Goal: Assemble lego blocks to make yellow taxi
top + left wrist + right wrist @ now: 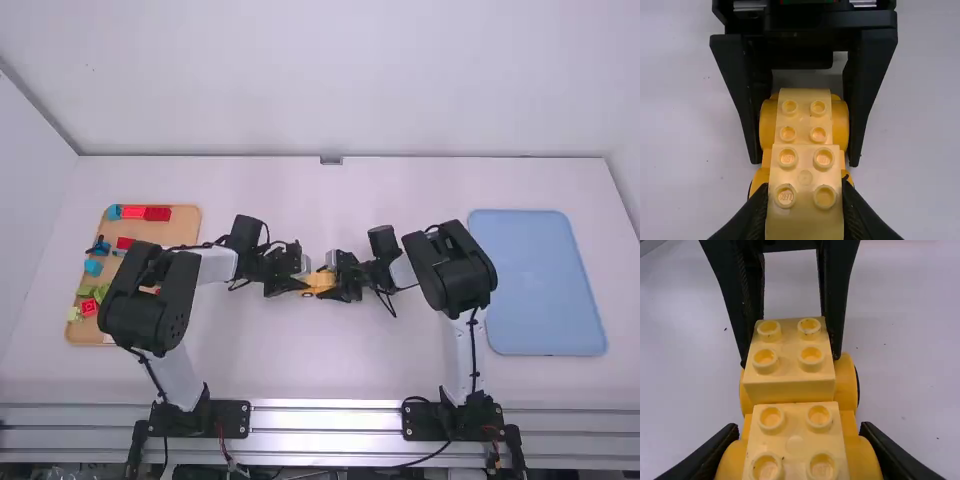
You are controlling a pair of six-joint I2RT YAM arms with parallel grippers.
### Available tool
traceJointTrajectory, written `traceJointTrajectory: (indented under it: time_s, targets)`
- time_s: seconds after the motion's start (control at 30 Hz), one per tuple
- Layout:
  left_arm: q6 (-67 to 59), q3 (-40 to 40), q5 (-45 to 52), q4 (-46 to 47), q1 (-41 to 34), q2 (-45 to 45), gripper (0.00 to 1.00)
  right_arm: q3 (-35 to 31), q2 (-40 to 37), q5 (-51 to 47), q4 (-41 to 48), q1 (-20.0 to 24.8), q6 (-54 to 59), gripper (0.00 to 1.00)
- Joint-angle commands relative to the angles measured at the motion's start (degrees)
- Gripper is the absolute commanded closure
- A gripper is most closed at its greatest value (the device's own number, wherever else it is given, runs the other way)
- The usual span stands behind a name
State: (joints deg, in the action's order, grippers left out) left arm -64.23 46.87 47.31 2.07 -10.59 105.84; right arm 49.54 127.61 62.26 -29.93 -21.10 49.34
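Observation:
At the middle of the table, the yellow wheeled car base (318, 283) lies between my left gripper (301, 284) and my right gripper (336, 281), which face each other. A pale yellow four-stud block (805, 220) stands raised on one end of the base, and my left gripper (805, 197) is shut on it. The other end has a lower studded yellow piece (795, 440) with rounded darker yellow sides; my right gripper (796, 447) is shut across those sides. The contact under the raised block is hidden.
An orange-brown tray (180, 222) with several red, blue and green pieces lies at the left, partly under the left arm. A flat blue tray (538, 285) lies to the right of the right arm. A wall rises behind the table's far edge.

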Motion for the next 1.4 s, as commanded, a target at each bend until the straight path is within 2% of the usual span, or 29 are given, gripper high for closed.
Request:
traceJointTrajectory:
  time_s: [0.0, 0.07, 0.1, 0.17, 0.23, 0.4, 0.6, 0.67, 0.73, 0.9, 1.03, 1.17, 1.37]
  targets:
    - [-0.09, -0.87, -3.48, 0.98, -1.09, 0.35, 0.95, 0.0, 1.07, -0.61, 0.37, -0.24, 0.0, 0.63]
    - [-0.07, -0.87, -3.34, 0.83, -1.05, 0.35, 0.91, 0.0, 1.07, -0.63, 0.42, -0.22, -0.02, 0.63]
    - [-0.07, -0.9, -3.3, 0.66, -1.09, 0.35, 0.78, -0.02, 1.07, -0.61, 0.44, -0.26, -0.02, 0.62]
    - [-0.09, -0.87, -3.34, 0.66, -1.09, 0.35, 0.74, 0.0, 1.07, -0.63, 0.57, -0.46, 0.0, 0.62]
    - [-0.07, -0.87, -3.43, 0.66, -1.05, 0.35, 0.55, -0.02, 1.07, -0.61, 0.57, -0.22, 0.0, 0.61]
    - [-0.07, -0.87, -3.34, 0.22, -1.05, 0.35, 0.43, -0.02, 1.07, -0.61, 0.59, -0.22, 0.0, 0.61]
    - [1.01, -0.81, -3.32, -1.25, -1.01, 0.35, 0.39, 0.0, 1.07, -0.66, 0.61, -0.22, -0.02, 0.61]
    - [1.01, -0.74, -3.26, -1.4, -1.01, 0.35, 0.42, -0.02, 1.07, -0.66, 0.61, -0.22, -0.04, 0.61]
    - [1.01, -0.7, -3.26, -1.53, -1.05, 0.35, 0.49, 0.0, 1.07, -0.61, 0.59, -0.24, -0.02, 0.61]
    - [1.01, -0.2, -2.6, -1.44, -0.98, 0.33, 0.5, -0.02, 1.07, -0.66, 0.74, -0.22, -0.02, 0.61]
    - [0.98, 1.92, 1.33, 1.64, -0.98, -0.02, 0.41, -0.02, 1.07, -0.63, 0.74, -0.24, -0.02, 0.6]
    - [0.96, 4.13, 1.33, 4.81, -0.98, -0.2, 0.34, 0.0, 1.07, -0.63, 0.76, -0.22, -0.02, 0.6]
    - [0.79, 7.67, 1.27, 10.36, -1.01, -0.2, 0.33, 0.0, 1.07, -0.63, 0.74, -0.22, -0.02, 0.6]
